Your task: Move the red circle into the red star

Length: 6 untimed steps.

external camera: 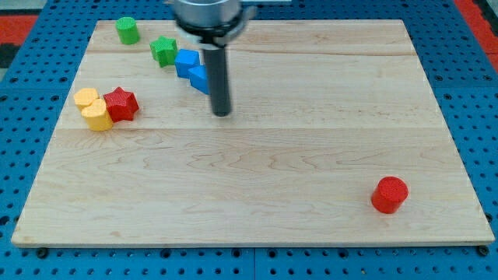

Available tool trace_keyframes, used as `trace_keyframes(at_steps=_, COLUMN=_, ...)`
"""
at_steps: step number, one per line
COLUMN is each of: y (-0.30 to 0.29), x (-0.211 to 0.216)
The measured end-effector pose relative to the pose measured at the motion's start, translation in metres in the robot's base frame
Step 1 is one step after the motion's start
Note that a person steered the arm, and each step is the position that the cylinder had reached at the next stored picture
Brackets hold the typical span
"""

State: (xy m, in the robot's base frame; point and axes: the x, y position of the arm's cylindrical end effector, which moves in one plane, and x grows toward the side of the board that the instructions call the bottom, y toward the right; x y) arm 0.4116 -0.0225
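Observation:
The red circle (389, 194) sits near the view's bottom right of the wooden board (257, 155). The red star (120, 103) sits at the view's left, touching two yellow blocks (92, 108). My tip (222, 113) rests on the board in the upper middle, just to the right of and below the blue blocks (193, 68). It is far from the red circle and well to the right of the red star.
A green cylinder (128, 30) stands at the view's top left. A green star (163, 50) lies next to the blue blocks. The arm's body (208, 15) hangs over the top middle. A blue pegboard surrounds the board.

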Motion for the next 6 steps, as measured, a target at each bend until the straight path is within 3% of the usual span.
trace_keyframes(at_steps=3, y=0.201, x=0.038)
trace_keyframes(at_steps=5, y=0.277, x=0.113)
trace_keyframes(at_steps=6, y=0.288, x=0.153)
